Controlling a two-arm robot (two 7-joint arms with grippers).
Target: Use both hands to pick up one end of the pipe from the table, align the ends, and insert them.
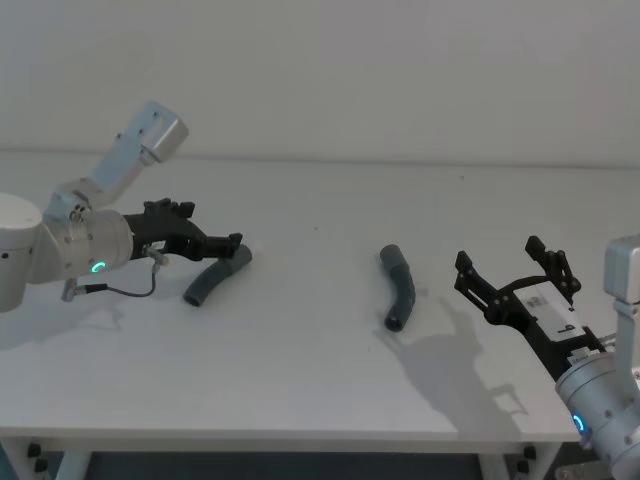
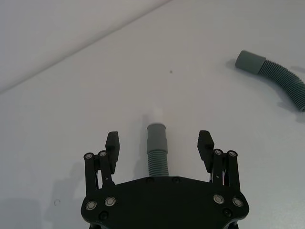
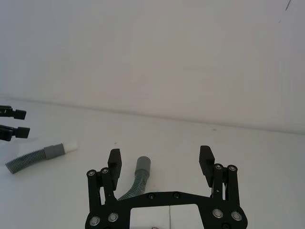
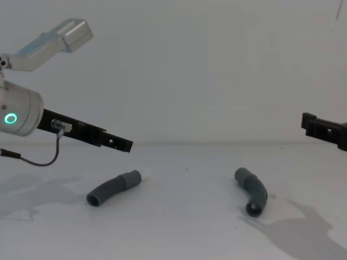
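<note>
White desk (image 1: 320, 330), bare around both pipe bits. Left claw (image 1: 213, 224) spread above left piece (image 1: 215, 275); right claw (image 1: 498, 252) spread, off right piece (image 1: 398, 288), near desk's edge.

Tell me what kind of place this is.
Probably a robot lab or test bench: a plain white table against a bare white wall, the left hand and right hand open above it, and a left pipe piece and right pipe piece laid out.
</note>
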